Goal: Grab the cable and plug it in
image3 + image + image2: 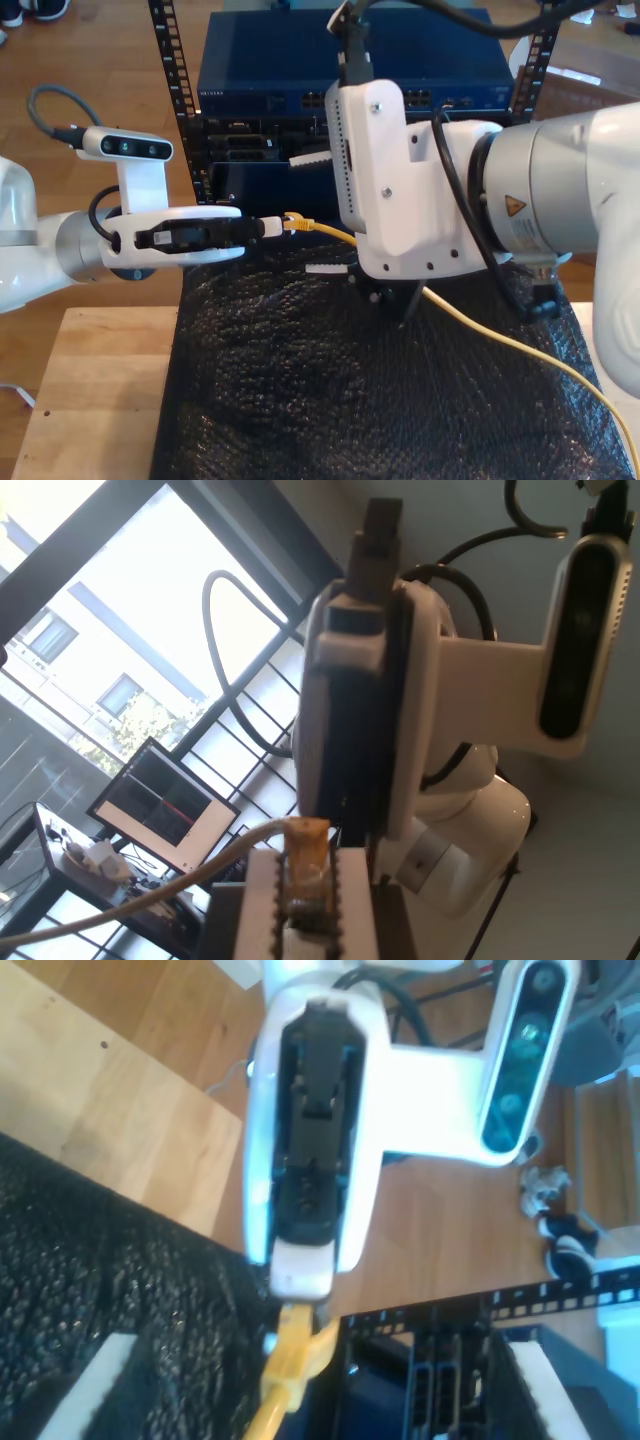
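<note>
- Clamping the cable (pixel 500 335) by its plug (pixel 293 222), my first gripper (pixel 275 226) reached in level from the exterior view's left, its fingers narrow on the clear-and-yellow tip.
- In the first wrist view the plug sat between the toothed white pads (pixel 262 905), with the pale cord running off to one side.
- The plug hung above the far edge of the black mat (pixel 300 400), just in front of the dark equipment rack (pixel 340 70) and apart from its ports.
- From the plug the cable ran toward the exterior view's right, passed under my second gripper (pixel 392 295), then trailed across the mat to that view's lower right corner.
- My second gripper pointed down over the mat; the second wrist view showed its white fingers (pixel 90 1390) spread wide, with the cable between them and clear of both.
- The mat lay on a wooden table (pixel 90 400).
</note>
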